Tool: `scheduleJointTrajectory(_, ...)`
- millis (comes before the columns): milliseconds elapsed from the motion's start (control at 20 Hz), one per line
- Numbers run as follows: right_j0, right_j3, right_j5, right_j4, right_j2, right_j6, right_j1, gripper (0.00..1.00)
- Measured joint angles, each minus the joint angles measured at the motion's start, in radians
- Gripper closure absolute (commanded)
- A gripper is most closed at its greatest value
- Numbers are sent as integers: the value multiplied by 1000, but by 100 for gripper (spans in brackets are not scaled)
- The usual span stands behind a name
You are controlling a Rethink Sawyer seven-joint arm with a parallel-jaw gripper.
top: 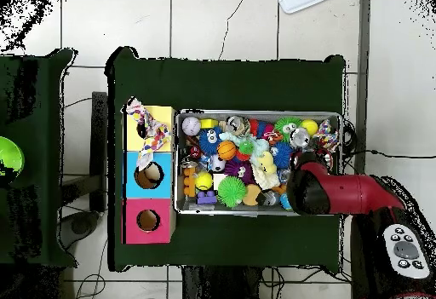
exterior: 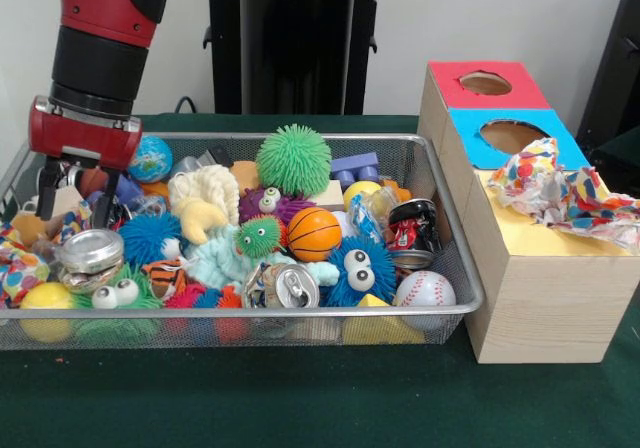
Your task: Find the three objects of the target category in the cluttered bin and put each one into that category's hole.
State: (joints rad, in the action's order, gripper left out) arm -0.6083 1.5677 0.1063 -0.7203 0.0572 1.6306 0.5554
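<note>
My gripper hangs over the left end of the wire bin, open, its two black fingers dipping among the toys with nothing clearly between them. In the overhead view the gripper is at the bin's right end. A wooden box beside the bin has a red hole, a blue hole and a yellow section. Crumpled patterned paper lies on the yellow part. The bin holds an orange basketball, a baseball, a globe ball and crushed cans.
Also in the bin are a green spiky ball, a blue googly-eyed toy, a blue spiky ball, another crushed can, a purple block and more patterned paper at the left end. Green cloth covers the table.
</note>
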Motion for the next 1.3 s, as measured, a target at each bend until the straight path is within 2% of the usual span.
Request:
scheduleJointTrajectory(750,-71,-33,0,-67,54,0,-15,0)
scheduleJointTrajectory(1300,-81,-69,0,-103,78,0,-24,0)
